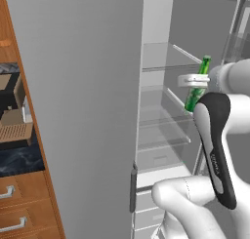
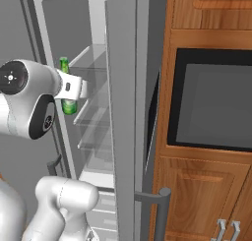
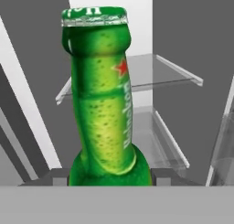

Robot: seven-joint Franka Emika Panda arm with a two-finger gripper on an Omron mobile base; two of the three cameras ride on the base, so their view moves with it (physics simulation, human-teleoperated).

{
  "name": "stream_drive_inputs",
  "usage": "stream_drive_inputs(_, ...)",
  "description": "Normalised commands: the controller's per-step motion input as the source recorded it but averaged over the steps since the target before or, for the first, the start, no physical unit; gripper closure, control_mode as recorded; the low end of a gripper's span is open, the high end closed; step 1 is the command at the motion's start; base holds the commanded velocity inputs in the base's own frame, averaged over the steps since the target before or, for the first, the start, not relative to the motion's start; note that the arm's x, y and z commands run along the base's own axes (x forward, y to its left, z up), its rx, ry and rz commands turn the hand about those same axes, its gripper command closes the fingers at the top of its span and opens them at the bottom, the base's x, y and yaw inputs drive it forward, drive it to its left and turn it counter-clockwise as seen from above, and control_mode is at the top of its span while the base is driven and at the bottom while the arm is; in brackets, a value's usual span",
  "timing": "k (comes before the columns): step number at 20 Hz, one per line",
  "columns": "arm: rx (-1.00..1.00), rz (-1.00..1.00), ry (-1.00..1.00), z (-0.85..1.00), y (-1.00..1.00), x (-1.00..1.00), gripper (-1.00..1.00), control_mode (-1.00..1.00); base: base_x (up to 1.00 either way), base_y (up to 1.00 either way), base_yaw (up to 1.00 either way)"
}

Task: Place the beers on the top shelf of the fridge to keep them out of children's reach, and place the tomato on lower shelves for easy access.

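My gripper (image 1: 195, 80) is shut on the bright green beer (image 1: 197, 97), holding it upright by the body in front of the open fridge (image 1: 161, 18). From the right, the gripper (image 2: 75, 87) and bottle (image 2: 69, 106) hang at the fridge's opening, about level with the top shelf (image 2: 93, 55). The top shelf (image 1: 161, 57) and the lower shelves (image 1: 161, 117) look bare. In the hand view the green bottle (image 3: 103, 118) rises between my fingertips (image 3: 59, 176), with the top shelf (image 3: 155, 74) behind it. The tomato is out of view.
The open grey fridge door (image 1: 73, 111) stands close on the left, and its other door (image 2: 129, 112) with a dark handle (image 2: 162, 205) on the right. Wooden cabinets with a black built-in oven (image 2: 211, 97) flank the right. A counter with appliances (image 1: 12, 116) lies far left.
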Motion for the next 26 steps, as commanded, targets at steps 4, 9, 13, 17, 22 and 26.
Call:
stream_drive_inputs(4, 0.0, 0.0, -0.01, 0.21, -0.08, 0.31, 1.0, -1.0, 0.0, 0.0, 0.0)
stream_drive_inputs(9, 0.0, 0.0, -0.05, 0.27, -0.01, 0.34, 1.0, -1.0, 0.0, 0.0, 0.0)
stream_drive_inputs(13, 0.0, 0.0, -0.03, 0.22, 0.0, 0.37, 1.0, -1.0, 0.0, 0.0, 0.0)
stream_drive_inputs(17, 0.0, 0.0, 0.0, 0.15, -0.01, 0.4, 1.0, -1.0, 0.0, 0.0, 0.0)
stream_drive_inputs(22, 0.0, 0.0, 0.0, 0.08, -0.01, 0.35, 1.0, -1.0, 0.0, 0.0, 0.0)
stream_drive_inputs(26, 0.0, 0.0, 0.0, 0.04, -0.08, 0.39, 1.0, -1.0, 0.0, 0.0, 0.0)
